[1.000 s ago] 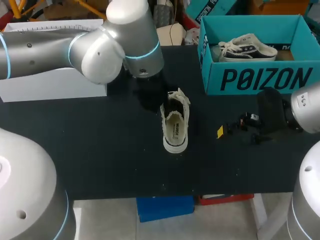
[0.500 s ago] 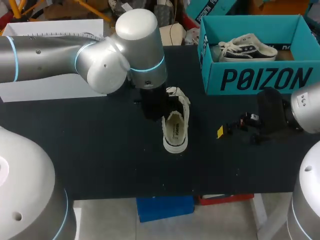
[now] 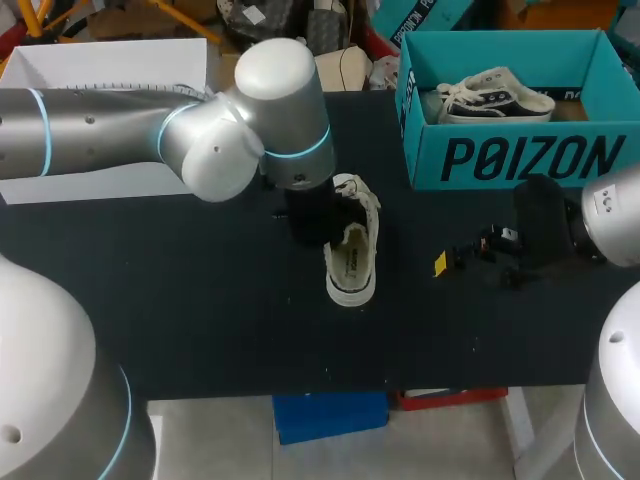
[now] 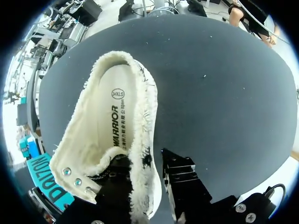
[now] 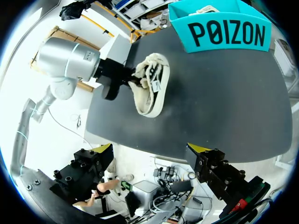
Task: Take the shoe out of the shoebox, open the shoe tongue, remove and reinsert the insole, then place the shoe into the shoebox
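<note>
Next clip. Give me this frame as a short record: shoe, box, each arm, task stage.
shoe: cream canvas low-top sneaker, upright on the black table, insole inside
box: teal cardboard shoebox, open, far right of the table, holding a second white sneaker
left gripper: at the sneaker's side wall, near the lace eyelets
right gripper: jaws open, empty, over the table's right part, apart from the sneaker
stage: sneaker out of the shoebox, insole not out

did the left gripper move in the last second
Yes. In the head view the left gripper moved in beside the shoe, which kept its place relative to the shoebox.
</note>
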Robot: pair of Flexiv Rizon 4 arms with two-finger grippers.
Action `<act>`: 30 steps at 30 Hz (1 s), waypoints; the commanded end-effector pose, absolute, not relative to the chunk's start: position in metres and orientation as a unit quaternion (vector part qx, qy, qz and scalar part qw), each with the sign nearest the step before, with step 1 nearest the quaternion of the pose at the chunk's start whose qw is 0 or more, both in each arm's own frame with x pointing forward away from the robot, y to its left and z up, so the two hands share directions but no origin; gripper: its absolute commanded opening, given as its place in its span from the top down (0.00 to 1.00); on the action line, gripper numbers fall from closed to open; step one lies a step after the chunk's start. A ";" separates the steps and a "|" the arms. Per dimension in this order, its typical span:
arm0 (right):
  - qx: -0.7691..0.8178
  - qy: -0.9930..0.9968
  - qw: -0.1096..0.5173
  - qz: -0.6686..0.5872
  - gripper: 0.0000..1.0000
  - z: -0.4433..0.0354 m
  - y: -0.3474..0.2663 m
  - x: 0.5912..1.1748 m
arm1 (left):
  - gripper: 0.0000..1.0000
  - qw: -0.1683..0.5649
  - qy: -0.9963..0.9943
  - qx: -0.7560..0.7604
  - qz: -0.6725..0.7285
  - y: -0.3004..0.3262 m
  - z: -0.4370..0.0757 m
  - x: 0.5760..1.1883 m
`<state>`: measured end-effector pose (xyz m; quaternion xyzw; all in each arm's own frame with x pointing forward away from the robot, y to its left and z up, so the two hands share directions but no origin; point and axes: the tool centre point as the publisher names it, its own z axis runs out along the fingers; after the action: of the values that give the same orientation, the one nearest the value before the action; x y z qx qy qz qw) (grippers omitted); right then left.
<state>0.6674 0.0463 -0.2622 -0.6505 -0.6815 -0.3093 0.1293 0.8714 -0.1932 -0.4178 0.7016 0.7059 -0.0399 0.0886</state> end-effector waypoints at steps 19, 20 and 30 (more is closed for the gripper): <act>-0.651 -0.681 0.128 -0.309 0.00 -0.263 0.048 0.668 | 1.00 0.158 0.717 0.679 -0.004 -0.186 -0.304 0.885; -0.651 -0.681 0.128 -0.309 0.00 -0.263 0.048 0.668 | 1.00 0.166 0.726 0.668 0.006 -0.186 -0.293 0.885; -0.651 -0.681 0.128 -0.309 0.00 -0.263 0.048 0.668 | 1.00 0.298 0.819 0.489 0.025 -0.165 -0.184 0.896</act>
<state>0.6674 0.0463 -0.2622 -0.6505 -0.6816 -0.3093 0.1293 0.9187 -0.1979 -0.2478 0.5712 0.7858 -0.0137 0.2367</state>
